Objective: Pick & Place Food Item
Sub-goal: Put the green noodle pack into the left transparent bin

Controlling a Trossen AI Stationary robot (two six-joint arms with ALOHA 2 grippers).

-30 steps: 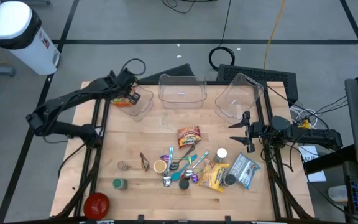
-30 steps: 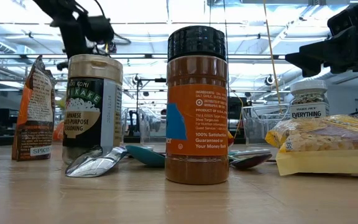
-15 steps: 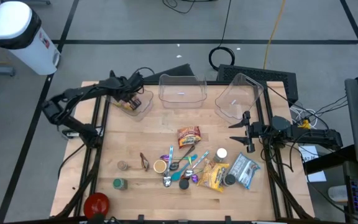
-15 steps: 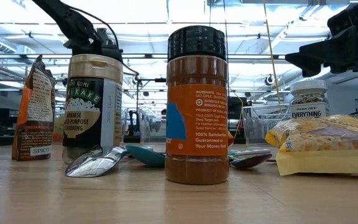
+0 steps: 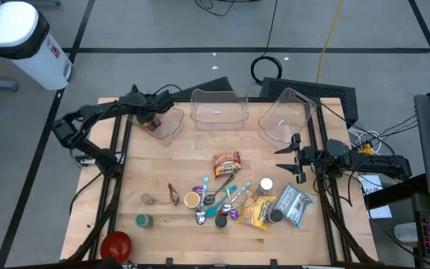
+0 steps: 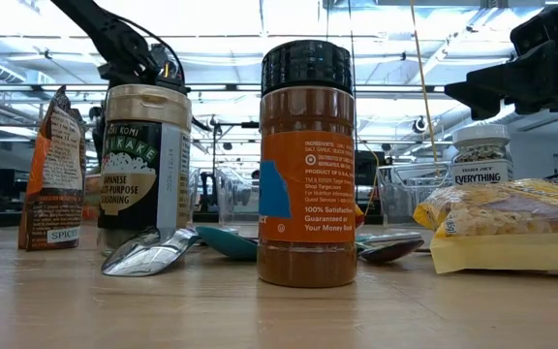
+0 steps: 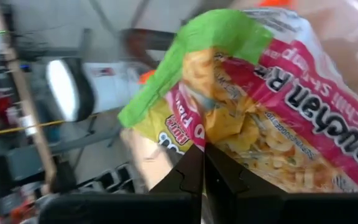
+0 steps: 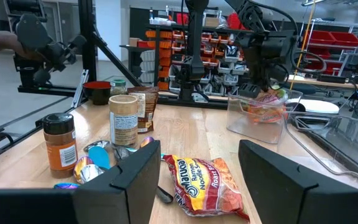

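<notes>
I work in a robotics lab or workshop. My wooden desk [image 5: 192, 172] stands on a grey floor [image 5: 163, 30] marked with dark tape lines, cables [image 5: 267, 67] coiled behind it. Beyond the desk I see metal racks of red and orange parts bins [image 8: 213, 43], and a high ceiling of strip lights [image 6: 231, 19].

bright even overhead light, low view backlit w/ ceiling glare, left wrist view motion-blurred
</notes>
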